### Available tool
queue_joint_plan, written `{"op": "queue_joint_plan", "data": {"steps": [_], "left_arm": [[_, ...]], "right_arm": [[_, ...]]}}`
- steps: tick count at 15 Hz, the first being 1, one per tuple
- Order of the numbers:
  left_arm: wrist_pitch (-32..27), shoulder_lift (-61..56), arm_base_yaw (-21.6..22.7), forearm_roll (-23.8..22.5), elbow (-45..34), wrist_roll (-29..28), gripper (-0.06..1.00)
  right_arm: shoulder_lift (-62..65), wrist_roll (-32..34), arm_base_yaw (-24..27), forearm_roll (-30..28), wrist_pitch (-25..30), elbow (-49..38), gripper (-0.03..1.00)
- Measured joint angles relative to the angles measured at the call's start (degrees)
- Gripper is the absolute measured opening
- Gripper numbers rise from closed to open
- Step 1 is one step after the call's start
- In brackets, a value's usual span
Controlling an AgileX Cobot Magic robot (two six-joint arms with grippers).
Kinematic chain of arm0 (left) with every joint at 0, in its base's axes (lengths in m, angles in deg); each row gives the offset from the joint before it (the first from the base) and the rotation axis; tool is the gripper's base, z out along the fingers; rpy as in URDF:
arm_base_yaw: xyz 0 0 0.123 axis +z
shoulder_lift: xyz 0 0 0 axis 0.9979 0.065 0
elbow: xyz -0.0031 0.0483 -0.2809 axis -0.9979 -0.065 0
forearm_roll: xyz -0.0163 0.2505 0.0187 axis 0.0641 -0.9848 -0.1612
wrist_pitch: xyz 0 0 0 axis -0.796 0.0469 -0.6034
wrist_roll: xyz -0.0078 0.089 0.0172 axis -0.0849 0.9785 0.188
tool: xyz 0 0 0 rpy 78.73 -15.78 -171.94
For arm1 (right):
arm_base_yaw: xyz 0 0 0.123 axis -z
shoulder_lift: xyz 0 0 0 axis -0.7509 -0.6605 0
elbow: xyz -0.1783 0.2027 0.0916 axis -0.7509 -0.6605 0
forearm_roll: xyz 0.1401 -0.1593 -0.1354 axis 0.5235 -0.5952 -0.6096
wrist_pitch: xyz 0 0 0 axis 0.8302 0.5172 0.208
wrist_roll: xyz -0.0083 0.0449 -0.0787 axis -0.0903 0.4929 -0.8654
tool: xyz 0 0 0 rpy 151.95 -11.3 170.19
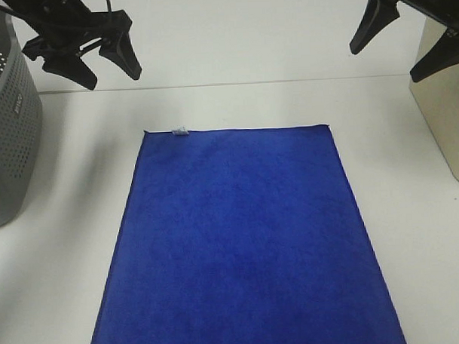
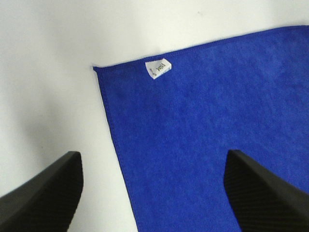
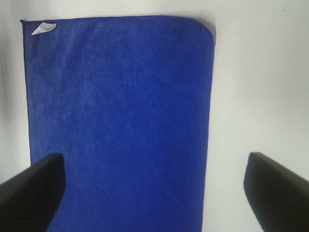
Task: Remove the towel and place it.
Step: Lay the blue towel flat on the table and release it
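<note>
The royal-blue towel [image 1: 243, 239] lies flat and spread out on the white table, running off the near edge of the exterior high view. Its small white tag [image 1: 180, 131] is at the far left corner. My left gripper [image 1: 105, 64] hangs open and empty above the table, beyond the towel's far left corner. My right gripper [image 1: 399, 49] hangs open and empty above the far right. The left wrist view shows the towel's tagged corner [image 2: 158, 67] between its open fingers [image 2: 41, 198]. The right wrist view shows the towel [image 3: 120, 125] between its open fingers [image 3: 277, 193].
A grey perforated basket [image 1: 9, 127] stands at the left edge of the table. A beige bin [image 1: 442, 119] stands at the right edge. White table surface [image 1: 413, 233] borders the towel on both sides and beyond it.
</note>
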Motion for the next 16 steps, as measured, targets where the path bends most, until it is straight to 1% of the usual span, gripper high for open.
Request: {"op": "queue_joint_plan", "data": {"steps": [1, 4, 6, 10, 16], "left_arm": [[-1.3, 4.4, 0.0, 0.4, 4.2, 0.0, 0.74], [-1.5, 10.2, 0.0, 3.0, 8.2, -0.2, 0.74], [-1.6, 12.5, 0.0, 3.6, 8.9, -0.2, 0.74], [-1.9, 15.0, 0.0, 1.4, 9.3, -0.2, 0.74], [-1.7, 17.8, 0.5, -0.6, 9.6, -0.2, 0.74]], "right_arm": [[-5.4, 0.0, 0.0, 0.1, 0.6, 6.4, 0.96], [-12.0, 0.0, 0.0, 0.1, 0.7, 10.8, 0.96], [-15.0, 0.0, 0.0, 0.0, 0.7, 11.0, 0.96], [-18.6, -1.1, 0.0, 0.0, 0.3, 11.1, 0.96], [-23.9, -3.8, 0.0, -0.1, -2.3, 11.2, 0.96]]}}
